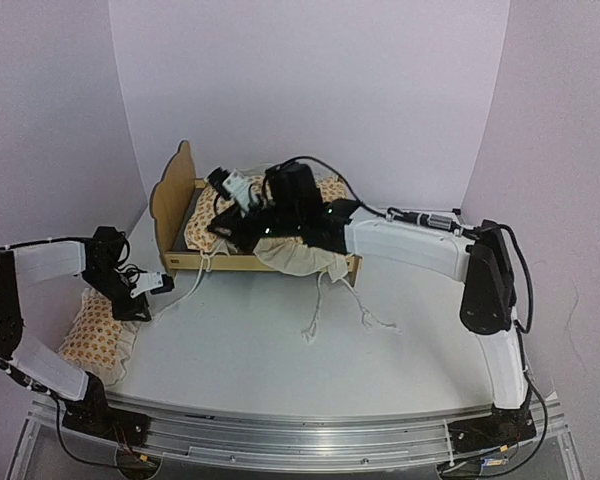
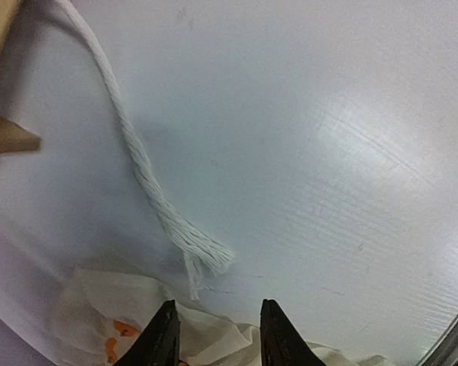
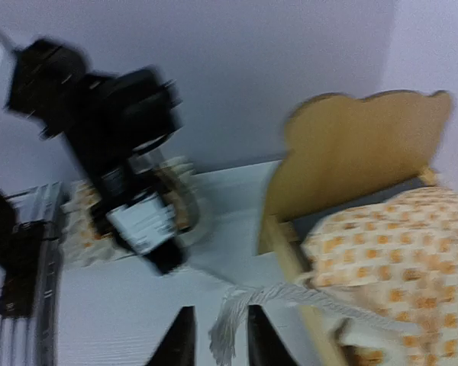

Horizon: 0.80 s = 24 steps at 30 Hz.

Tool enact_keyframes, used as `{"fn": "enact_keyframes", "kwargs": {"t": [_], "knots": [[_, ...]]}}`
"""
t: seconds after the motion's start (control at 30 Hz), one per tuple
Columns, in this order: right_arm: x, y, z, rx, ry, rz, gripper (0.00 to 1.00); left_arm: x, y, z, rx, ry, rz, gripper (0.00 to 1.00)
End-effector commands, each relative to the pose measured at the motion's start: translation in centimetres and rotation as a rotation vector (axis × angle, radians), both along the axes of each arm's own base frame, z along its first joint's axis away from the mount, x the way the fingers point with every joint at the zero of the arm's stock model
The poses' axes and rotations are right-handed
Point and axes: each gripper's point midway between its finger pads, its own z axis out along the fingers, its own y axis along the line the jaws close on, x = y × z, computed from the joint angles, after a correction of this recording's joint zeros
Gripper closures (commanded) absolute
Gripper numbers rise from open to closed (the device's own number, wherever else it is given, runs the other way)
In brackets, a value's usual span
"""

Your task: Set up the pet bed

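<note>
The pet bed stands at the back left, its scalloped headboard to the left. An orange-patterned cushion lies in it and hangs over the front rail. My right gripper hovers over the bed. In the right wrist view, which is blurred, this gripper is slightly open, with the frayed end of a cushion tie loose between the fingers. My left gripper sits low by the bed's front left corner. It is open over the small pillow and holds nothing.
The pillow lies on the table at the left, under my left arm. Another tie trails from the bed corner towards my left gripper. More ties lie in front of the bed. A metal rail runs along the near edge.
</note>
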Motion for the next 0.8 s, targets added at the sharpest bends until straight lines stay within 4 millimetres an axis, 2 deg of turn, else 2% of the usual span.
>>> {"fn": "enact_keyframes", "kwargs": {"t": [0.0, 0.03, 0.07, 0.17, 0.2, 0.23, 0.3, 0.4, 0.5, 0.6, 0.77], "knots": [[-13.0, 2.5, -3.9, -0.071, 0.165, 0.306, 0.58, 0.3, -4.7, 8.7, -0.315, -0.075, -0.038, 0.58], [-13.1, 2.0, -5.5, -0.108, 0.203, 0.266, 0.5, 0.1, -5.2, 9.5, -0.347, -0.06, -0.045, 0.56], [-12.6, 1.3, -6.2, -0.125, 0.227, 0.214, 0.42, -0.2, -5.8, 10.5, -0.387, -0.031, -0.054, 0.55], [-9.8, -1.3, -6.5, -0.172, 0.197, 0.027, 0.34, 0.4, -7.2, 14.0, -0.483, -0.026, -0.043, 0.54], [-7.9, -2.7, -5.9, -0.172, 0.189, -0.068, 0.33, 1.3, -7.6, 15.0, -0.503, -0.044, -0.004, 0.55], [-6.0, -4.2, -5.6, -0.16, 0.232, -0.162, 0.33, 2.5, -8.0, 16.3, -0.515, -0.081, 0.02, 0.55], [-1.3, -9.0, -4.9, -0.117, 0.317, -0.376, 0.35, 4.4, -9.2, 17.8, -0.514, -0.12, 0.055, 0.55], [2.7, -15.7, -5.3, -0.065, 0.409, -0.623, 0.37, 8.1, -10.7, 19.2, -0.448, -0.208, 0.085, 0.51], [4.7, -20.6, -6.3, -0.079, 0.44, -0.781, 0.36, 11.6, -12.2, 18.6, -0.329, -0.276, 0.093, 0.46], [6.6, -24.0, -7.2, -0.086, 0.492, -0.899, 0.3, 14.5, -12.9, 17.2, -0.231, -0.329, 0.126, 0.44], [8.5, -23.9, -8.9, -0.133, 0.516, -0.922, 0.31, 18.2, -12.5, 13.9, -0.172, -0.354, 0.235, 0.39]]}}
